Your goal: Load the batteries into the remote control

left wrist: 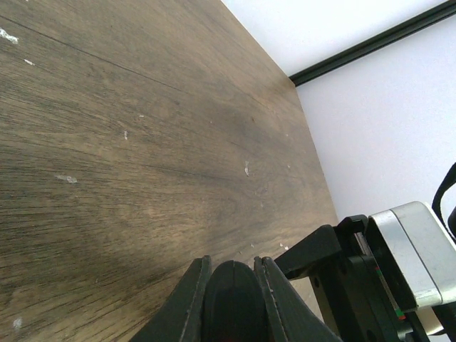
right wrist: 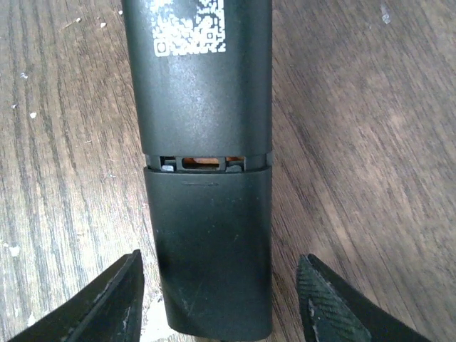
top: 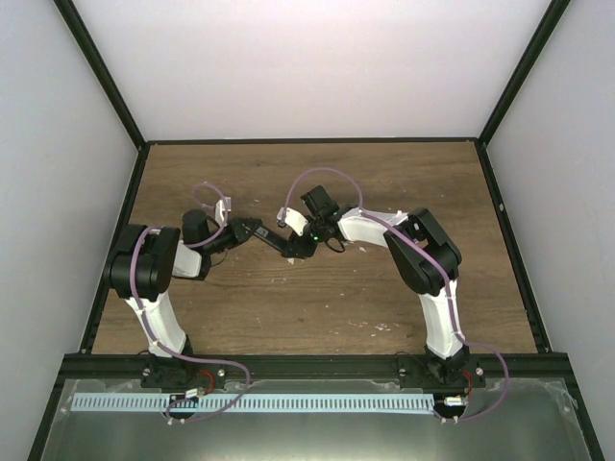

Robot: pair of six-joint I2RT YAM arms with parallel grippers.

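From the top camera I see both arms folded in toward the middle of the wooden table (top: 384,182). The left gripper (top: 248,230) and right gripper (top: 285,242) nearly meet there. A short dark bar, the remote control (top: 266,234), spans the gap between them, but it is small and dark, so I can't make out its details from here.

On the left wrist feed, the two fingers (left wrist: 189,306) sit close together at the bottom edge, pinched onto a rounded black end. I take that to be the remote's tip, though only a sliver shows. The right arm's wrist housing (left wrist: 399,263) sits just beside it, at lower right.

On the right wrist feed, the remote lies lengthwise down the middle, back side up, with a white QR code label (right wrist: 191,25) near the top. Its battery cover (right wrist: 214,242) is slid slightly away from the body, leaving a narrow slot (right wrist: 206,162) with something orange-brown inside. The right gripper's fingers (right wrist: 114,303) stand spread wide either side of the cover, clear of both edges.
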